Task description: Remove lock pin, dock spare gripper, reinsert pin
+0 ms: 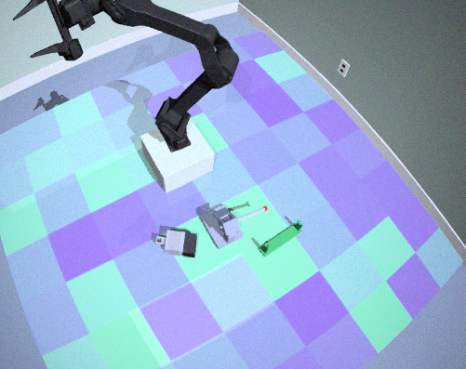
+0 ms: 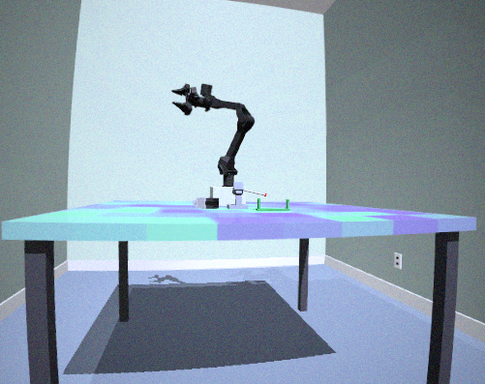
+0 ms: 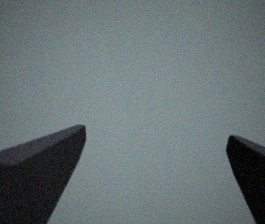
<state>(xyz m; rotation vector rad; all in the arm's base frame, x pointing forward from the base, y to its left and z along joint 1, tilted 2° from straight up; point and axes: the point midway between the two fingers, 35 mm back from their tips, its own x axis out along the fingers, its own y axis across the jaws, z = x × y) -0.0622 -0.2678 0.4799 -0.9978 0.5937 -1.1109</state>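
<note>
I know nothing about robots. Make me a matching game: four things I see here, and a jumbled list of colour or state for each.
Things:
1. gripper
2. lock pin
3. rack
4. spare gripper

Descriptions:
A. green, low on the table
B. lying on the table, white and black
C. raised high, fingers apart, holding nothing
D. thin rod with a red tip

Pairs: 1-C, 2-D, 3-A, 4-B

Top looks steeply down, exterior frontally from afar, both sharing the table (image 2: 179, 227); wrist faces wall.
</note>
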